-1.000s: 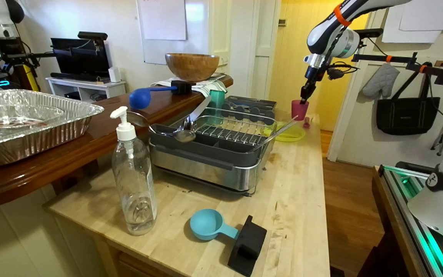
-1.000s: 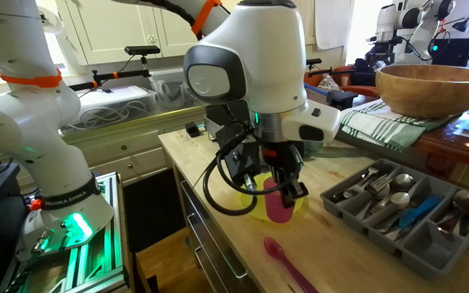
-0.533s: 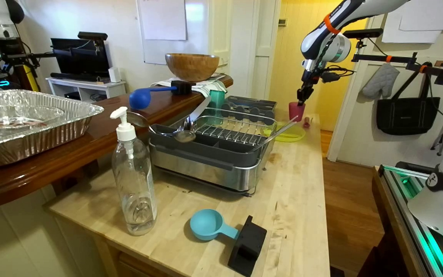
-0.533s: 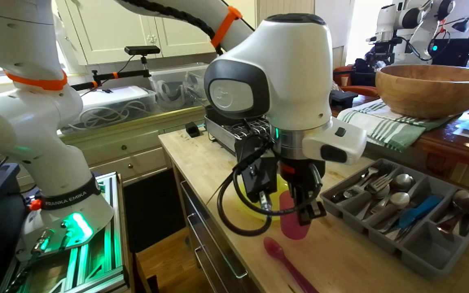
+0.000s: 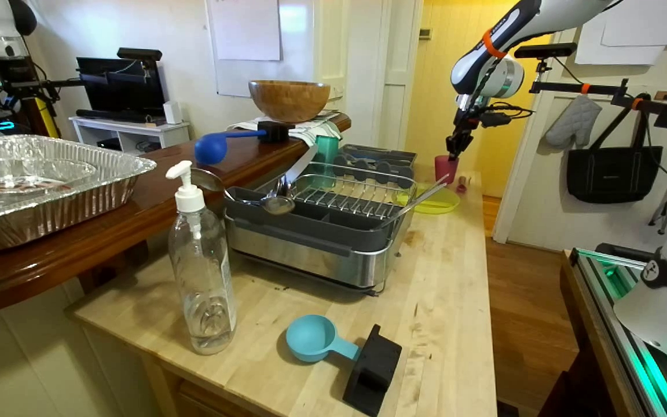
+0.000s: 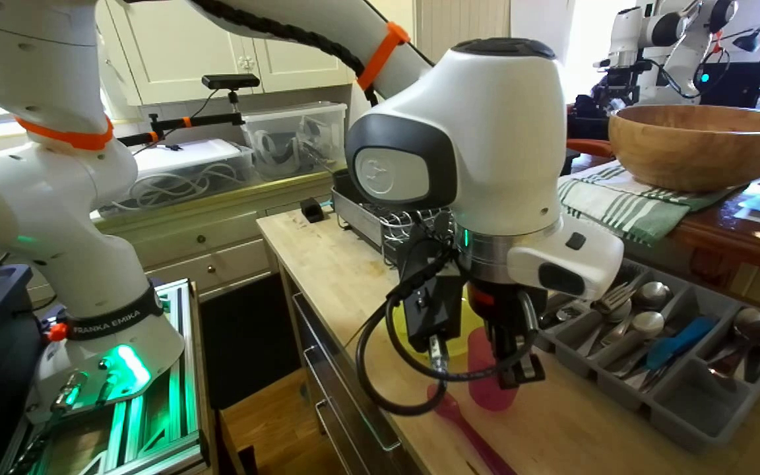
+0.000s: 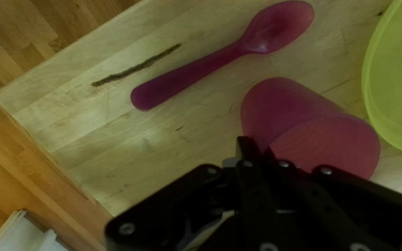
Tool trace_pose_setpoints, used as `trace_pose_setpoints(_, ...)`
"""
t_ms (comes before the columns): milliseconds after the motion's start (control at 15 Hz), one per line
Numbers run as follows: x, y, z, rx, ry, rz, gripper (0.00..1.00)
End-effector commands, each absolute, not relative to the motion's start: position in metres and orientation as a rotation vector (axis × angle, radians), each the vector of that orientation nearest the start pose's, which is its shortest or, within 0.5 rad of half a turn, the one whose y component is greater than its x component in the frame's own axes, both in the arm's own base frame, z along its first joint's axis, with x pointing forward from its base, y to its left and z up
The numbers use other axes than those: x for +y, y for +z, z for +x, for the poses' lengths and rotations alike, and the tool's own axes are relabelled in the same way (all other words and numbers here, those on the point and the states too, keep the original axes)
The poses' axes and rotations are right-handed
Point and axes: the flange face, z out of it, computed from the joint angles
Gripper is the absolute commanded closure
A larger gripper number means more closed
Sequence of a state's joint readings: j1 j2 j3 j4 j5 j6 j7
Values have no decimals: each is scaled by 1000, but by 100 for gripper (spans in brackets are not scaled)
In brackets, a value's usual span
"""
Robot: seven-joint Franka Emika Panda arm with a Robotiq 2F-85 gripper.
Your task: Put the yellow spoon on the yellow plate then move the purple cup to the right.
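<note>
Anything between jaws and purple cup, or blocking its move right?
Nothing visible. The jaws grip the purple cup by its wall. For the robot's right, the pink spoon seems to lie beside the path, not across it; the yellow plate lies the opposite way.

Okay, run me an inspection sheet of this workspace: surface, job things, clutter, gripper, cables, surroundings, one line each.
Surface: pale wooden worktop, scuffed, with a dark streak near an edge.
Job's things: purple cup gripped, base contact unclear; yellow plate lying on the worktop; yellow spoon not clearly made out.
Clutter: magenta spoon, cutlery tray, dish rack, soap bottle, light-blue scoop.
Gripper: shut on the cup's wall.
Cables: black cable hanging in a loop, passing in front of the cup in an exterior view.
Surroundings: wooden bowl on striped cloth, foil tray, another robot arm.
</note>
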State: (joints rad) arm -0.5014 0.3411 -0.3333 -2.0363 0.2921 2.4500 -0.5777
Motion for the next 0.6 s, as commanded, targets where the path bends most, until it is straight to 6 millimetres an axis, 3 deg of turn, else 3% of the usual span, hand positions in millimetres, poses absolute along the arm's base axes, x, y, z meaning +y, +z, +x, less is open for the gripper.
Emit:
trace_pose_setpoints(0,-456,290,408,761,-199,-3035,99)
trace_pose_setpoints(533,-469,290,395,809,-205,-3026,99)
